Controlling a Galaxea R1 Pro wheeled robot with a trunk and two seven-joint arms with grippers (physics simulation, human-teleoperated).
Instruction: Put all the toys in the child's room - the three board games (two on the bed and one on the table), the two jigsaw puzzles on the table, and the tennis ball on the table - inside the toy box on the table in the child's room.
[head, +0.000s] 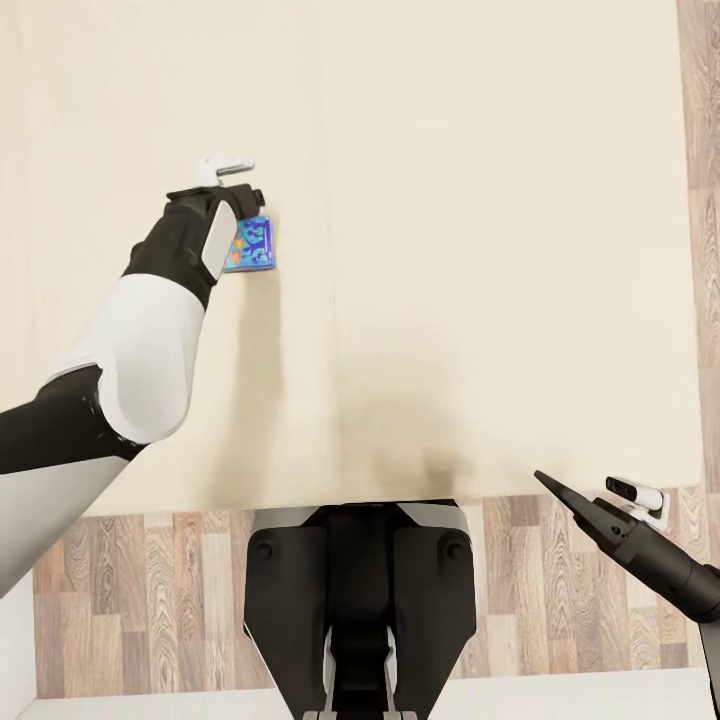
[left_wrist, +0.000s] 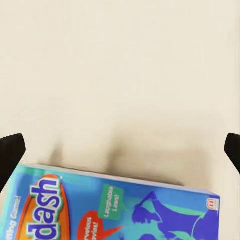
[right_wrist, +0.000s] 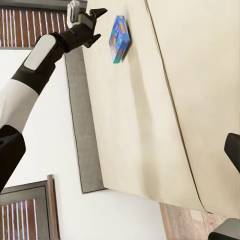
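Left gripper (right_wrist: 96, 22): extended over the bed (head: 480, 250), poised directly above a small blue board game (head: 251, 245); fingers spread wide, dark fingertips (left_wrist: 11, 152) showing at either side of the left wrist view with bare mattress between them, nothing clamped. Not touching the box as far as can be seen.

Board game: one, small, flat, mostly blue printed lid with an orange oval logo and green label. Lies flat on the beige mattress cover, well in from the near edge of the bed, toward its left side. In the head view the wrist covers its left part.

Right gripper (head: 575, 500): held low just off the bed's near edge, toward the right corner, over wood-plank floor (head: 150, 590); whether its fingers are apart or together cannot be told.

Bed: plain beige cover, dark grey frame (right_wrist: 80, 125) along one side.

Robot base (head: 360, 600): dark, against the near edge of the bed.
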